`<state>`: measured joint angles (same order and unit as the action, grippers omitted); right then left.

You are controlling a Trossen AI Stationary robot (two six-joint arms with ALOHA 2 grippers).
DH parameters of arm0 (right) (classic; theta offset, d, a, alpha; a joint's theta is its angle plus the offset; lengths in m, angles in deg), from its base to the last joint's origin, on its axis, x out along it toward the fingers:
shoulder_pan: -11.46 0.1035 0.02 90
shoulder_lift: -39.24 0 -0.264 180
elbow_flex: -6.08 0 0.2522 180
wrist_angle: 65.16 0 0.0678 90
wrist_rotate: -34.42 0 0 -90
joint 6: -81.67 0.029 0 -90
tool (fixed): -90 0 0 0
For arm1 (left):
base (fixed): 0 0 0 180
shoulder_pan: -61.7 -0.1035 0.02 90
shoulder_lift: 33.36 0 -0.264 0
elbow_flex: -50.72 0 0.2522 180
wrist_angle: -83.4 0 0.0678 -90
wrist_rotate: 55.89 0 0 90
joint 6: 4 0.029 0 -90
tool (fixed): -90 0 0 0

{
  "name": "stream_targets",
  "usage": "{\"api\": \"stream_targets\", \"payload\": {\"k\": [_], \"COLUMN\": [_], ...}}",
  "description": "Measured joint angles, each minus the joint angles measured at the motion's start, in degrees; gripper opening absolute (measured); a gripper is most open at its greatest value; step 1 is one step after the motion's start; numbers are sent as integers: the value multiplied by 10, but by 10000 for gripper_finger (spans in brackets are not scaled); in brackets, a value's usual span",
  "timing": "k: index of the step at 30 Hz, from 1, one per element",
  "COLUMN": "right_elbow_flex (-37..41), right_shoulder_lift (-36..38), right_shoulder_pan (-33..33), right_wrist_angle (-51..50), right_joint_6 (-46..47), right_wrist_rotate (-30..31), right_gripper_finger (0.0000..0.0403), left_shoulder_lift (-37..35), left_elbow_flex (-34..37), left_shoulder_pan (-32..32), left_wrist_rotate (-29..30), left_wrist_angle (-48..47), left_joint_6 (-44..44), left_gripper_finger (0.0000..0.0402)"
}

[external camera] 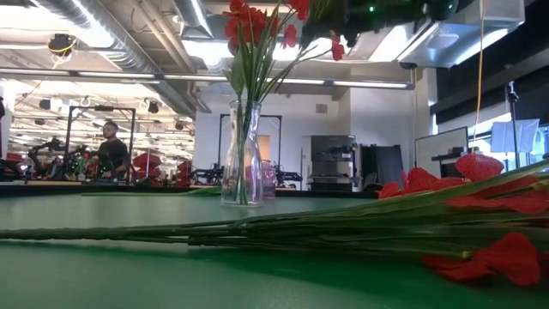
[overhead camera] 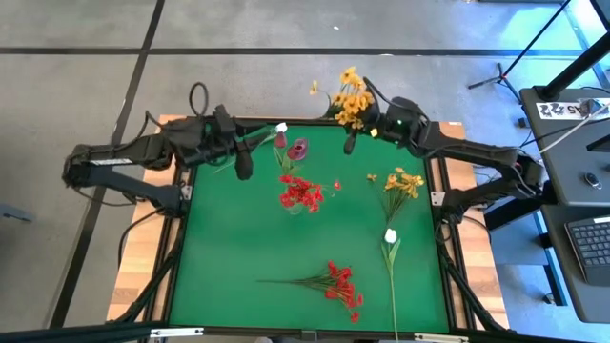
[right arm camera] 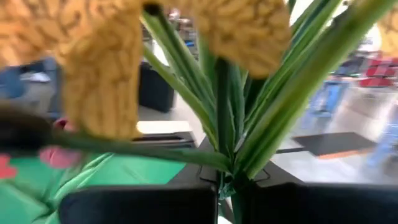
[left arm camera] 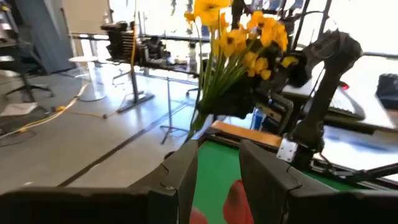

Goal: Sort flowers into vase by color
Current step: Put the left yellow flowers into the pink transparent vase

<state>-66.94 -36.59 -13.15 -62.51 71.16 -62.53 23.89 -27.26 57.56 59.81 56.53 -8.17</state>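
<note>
A clear glass vase (external camera: 243,163) stands mid-table and holds a red spray (overhead camera: 300,193). Dark red-pink buds (overhead camera: 297,148) stand just behind it. My right gripper (overhead camera: 351,141) hovers over the table's far edge, shut on a yellow-orange spray (overhead camera: 353,100). My left gripper (left arm camera: 217,180) is open and level near the far left, pointing at the right arm, with nothing between its fingers. A white bud (overhead camera: 281,127) shows beside it, its stem passing under the gripper. Another yellow spray (overhead camera: 402,183), a white bud (overhead camera: 390,235) and a red spray (overhead camera: 338,283) lie flat on the table. My right gripper pinches the yellow-orange spray's bundle of green stems (right arm camera: 227,180) between its two fingers, just below where the stems fan out. The spray is lifted clear, its blooms (left arm camera: 249,37) above and beyond the far table edge. The stems' lower end is hidden.
The green mat (overhead camera: 238,238) has bare room on its left half. The lying red spray's long stems (external camera: 257,230) stretch across the near part. Beyond the right edge stands a desk with a keyboard (overhead camera: 591,243). A person (external camera: 110,150) is far off in the room.
</note>
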Motion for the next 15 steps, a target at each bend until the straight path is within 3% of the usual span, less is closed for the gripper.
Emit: {"api": "stream_targets", "payload": {"k": [3,9,15], "right_elbow_flex": [0,0,0], "right_shoulder_lift": [-25,-82,-130], "right_shoulder_pan": [-20,-41,-45], "right_wrist_angle": [0,6,41], "right_joint_6": [-4,-26,-49], "right_wrist_rotate": [-49,-96,-107], "right_gripper_finger": [7,7,7], "left_shoulder_lift": [-23,-31,-29], "left_elbow_flex": [49,119,183], "left_shoulder_pan": [-41,-95,-173], "left_wrist_rotate": [-52,-85,-157], "left_wrist_angle": [46,81,137], "left_joint_6": [-3,-13,-23], "left_gripper_finger": [114,114,114]}}
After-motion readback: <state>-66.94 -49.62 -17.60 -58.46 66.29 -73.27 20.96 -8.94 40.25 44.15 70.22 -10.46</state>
